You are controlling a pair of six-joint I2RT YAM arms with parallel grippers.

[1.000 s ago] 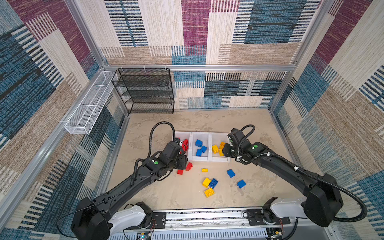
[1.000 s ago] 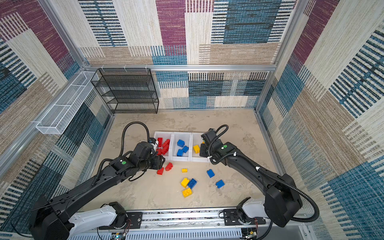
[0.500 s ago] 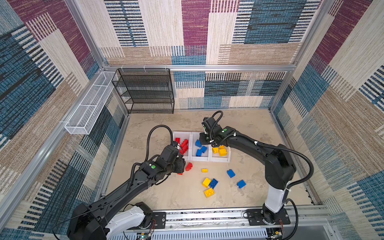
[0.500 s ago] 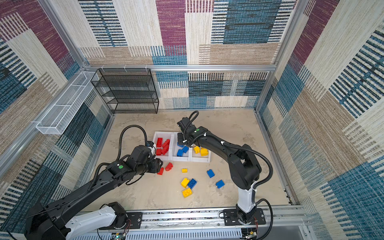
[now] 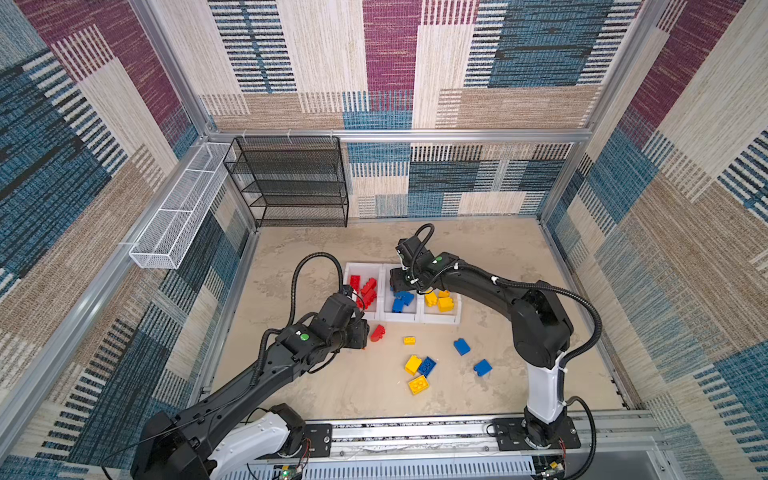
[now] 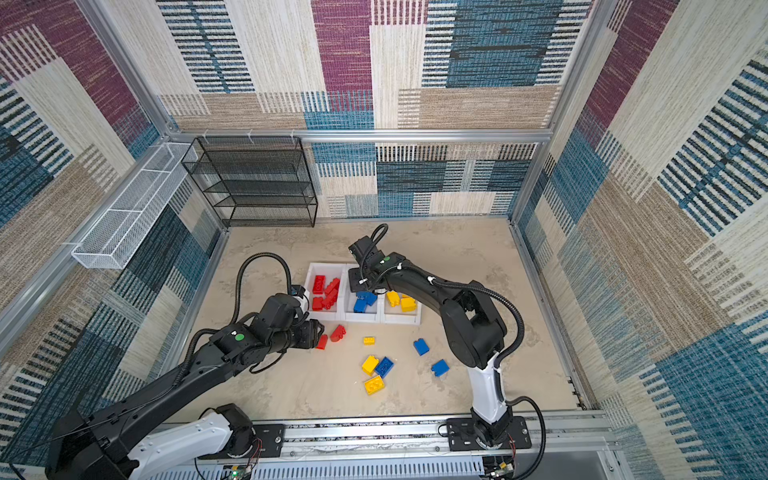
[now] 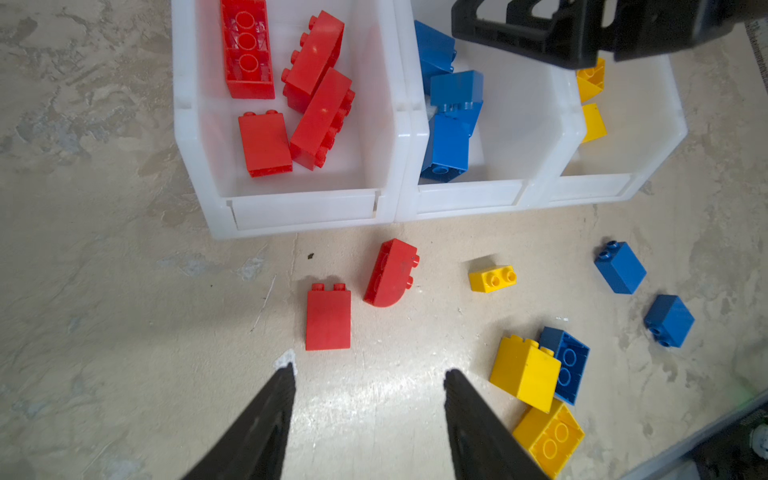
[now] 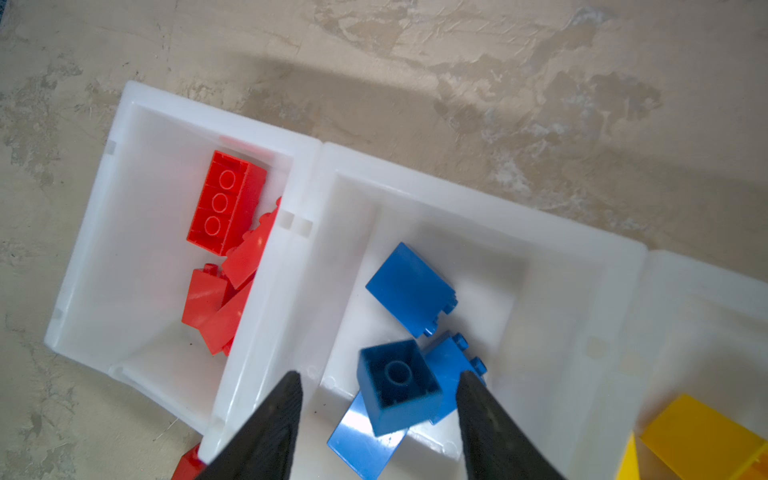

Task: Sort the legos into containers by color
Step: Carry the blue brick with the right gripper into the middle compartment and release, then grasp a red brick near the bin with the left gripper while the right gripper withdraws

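Left wrist view: the left gripper hovers over the bare, mottled beige surface, its black tapered fingers spread with nothing between them. Just ahead lie a smooth-sided red block and a rounded red brick, close to the front wall of the glossy white containers.

Right wrist view: the right gripper hangs over the middle bin with its fingers apart. A blue brick sits between them, hollow side up.

In both top views, loose yellow bricks and blue bricks dot the open surface.
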